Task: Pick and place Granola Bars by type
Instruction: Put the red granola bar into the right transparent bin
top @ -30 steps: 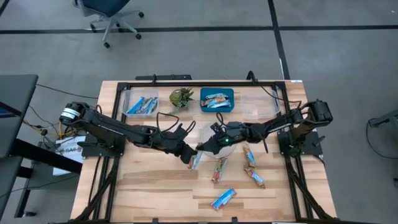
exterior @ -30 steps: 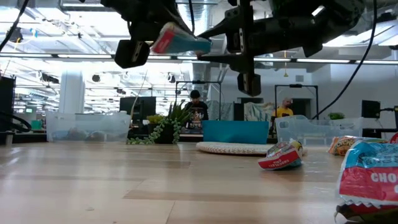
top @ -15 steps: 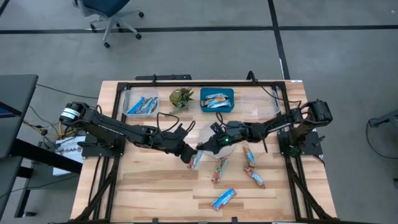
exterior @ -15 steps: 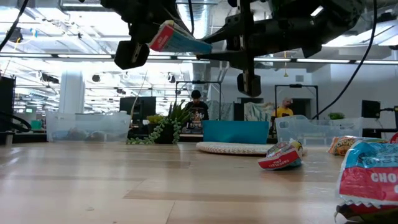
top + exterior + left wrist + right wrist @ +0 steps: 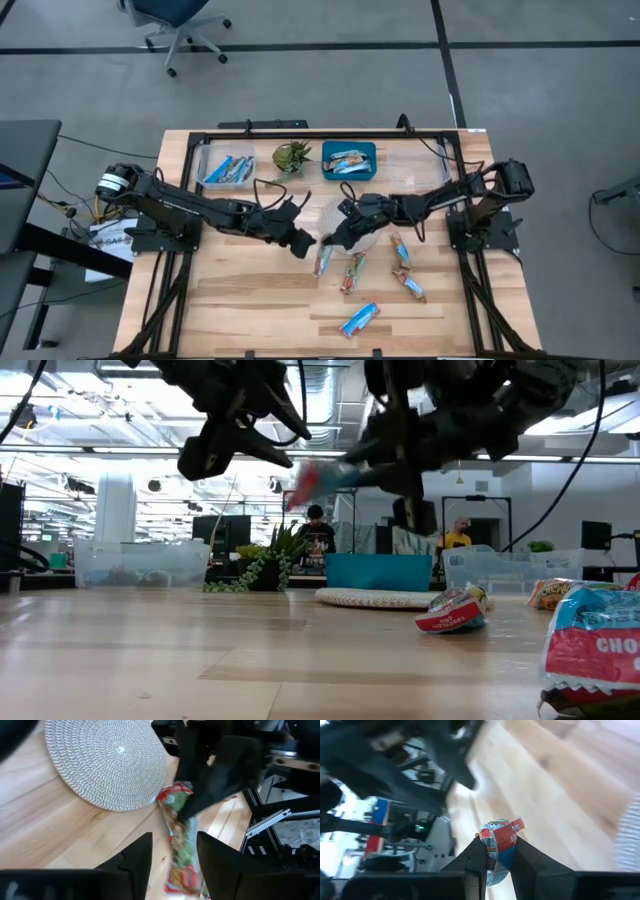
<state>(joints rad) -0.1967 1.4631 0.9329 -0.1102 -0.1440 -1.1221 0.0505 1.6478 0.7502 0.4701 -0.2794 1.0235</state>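
Right gripper [image 5: 496, 862]: pinching a red-and-blue granola bar [image 5: 499, 840], lifted above the table for sorting.
Left gripper [image 5: 172, 857]: fingers spread, empty, just beside.

Looks like an open robotics lab or workshop hall. Grey floor marked with dark tape lines around a wooden counter [image 5: 250, 300] framed in black metal rails. A rolling office chair [image 5: 175, 20] just beyond, a dark desk [image 5: 22, 180] with loose cables alongside. Past the counter, exposed ceiling ducts, strip lights, more metal rigs, monitors, and people [image 5: 315, 530] seated at distant workstations.
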